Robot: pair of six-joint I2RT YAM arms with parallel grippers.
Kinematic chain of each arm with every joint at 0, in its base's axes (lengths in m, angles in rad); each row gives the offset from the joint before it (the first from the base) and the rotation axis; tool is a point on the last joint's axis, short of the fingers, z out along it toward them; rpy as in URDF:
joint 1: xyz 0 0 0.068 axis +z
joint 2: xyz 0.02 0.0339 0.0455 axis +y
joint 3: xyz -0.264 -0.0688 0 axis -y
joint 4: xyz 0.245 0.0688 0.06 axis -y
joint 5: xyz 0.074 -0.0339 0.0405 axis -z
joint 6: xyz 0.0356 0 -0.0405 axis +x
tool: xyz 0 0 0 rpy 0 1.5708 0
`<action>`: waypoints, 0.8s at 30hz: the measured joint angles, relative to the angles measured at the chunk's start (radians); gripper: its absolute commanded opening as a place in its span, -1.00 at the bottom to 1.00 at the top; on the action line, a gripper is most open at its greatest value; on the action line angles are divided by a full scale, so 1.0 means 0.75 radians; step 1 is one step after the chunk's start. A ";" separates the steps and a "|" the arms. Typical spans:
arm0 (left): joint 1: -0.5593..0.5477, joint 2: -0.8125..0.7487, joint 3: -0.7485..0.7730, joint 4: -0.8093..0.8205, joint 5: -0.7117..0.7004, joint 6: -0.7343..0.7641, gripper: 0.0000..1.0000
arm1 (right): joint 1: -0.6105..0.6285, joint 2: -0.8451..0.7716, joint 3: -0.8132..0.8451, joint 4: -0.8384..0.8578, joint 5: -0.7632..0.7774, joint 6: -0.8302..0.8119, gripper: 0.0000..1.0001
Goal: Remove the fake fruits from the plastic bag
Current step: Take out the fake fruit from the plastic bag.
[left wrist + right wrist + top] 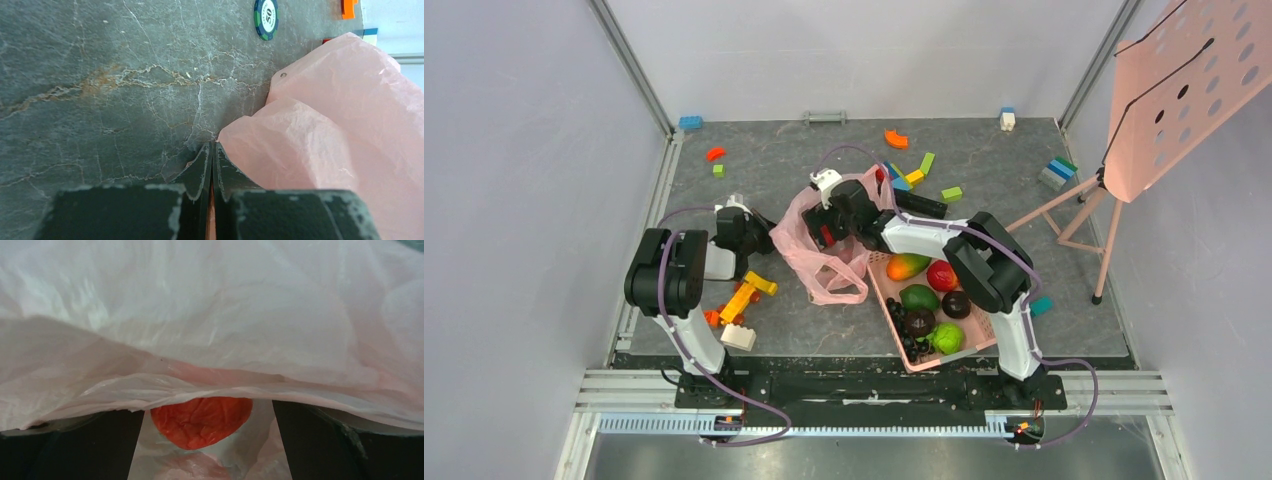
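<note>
The plastic bag [809, 262] lies crumpled on the mat between the two arms. My left gripper [212, 146] is shut on a thin fold of the plastic bag [325, 140] at its left edge, with pink film showing between the jaws. My right gripper [205, 440] is pushed into the bag's far side, jaws wide open, with film draped over both fingers. Between them sits a red crinkled rounded shape [201, 420]; I cannot tell whether it is a fruit or a print. A red fake fruit [941, 275] and a lime-green bumpy one [946, 338] lie in the pink basket [880, 292].
The basket also holds a mango [907, 266], a dark green fruit [919, 297], a dark round one [956, 304] and black grapes [912, 327]. Toy blocks [742, 300] lie near my left arm and others [916, 170] behind the bag. A poker chip [265, 17] lies on the mat. A pink stand [1124, 150] is at the right.
</note>
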 measured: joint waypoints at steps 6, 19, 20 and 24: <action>0.000 0.004 0.004 0.001 0.003 0.000 -0.92 | 0.001 0.050 0.012 0.002 -0.047 0.001 0.95; 0.000 0.006 0.007 0.000 0.012 0.000 -0.92 | 0.000 0.030 -0.121 0.104 -0.022 -0.012 0.26; 0.000 0.006 0.007 0.000 0.013 0.000 -0.92 | 0.000 0.002 -0.152 0.104 -0.014 -0.015 0.26; 0.000 0.007 0.007 0.000 0.019 0.000 -0.92 | 0.000 -0.117 -0.220 0.103 0.008 -0.028 0.25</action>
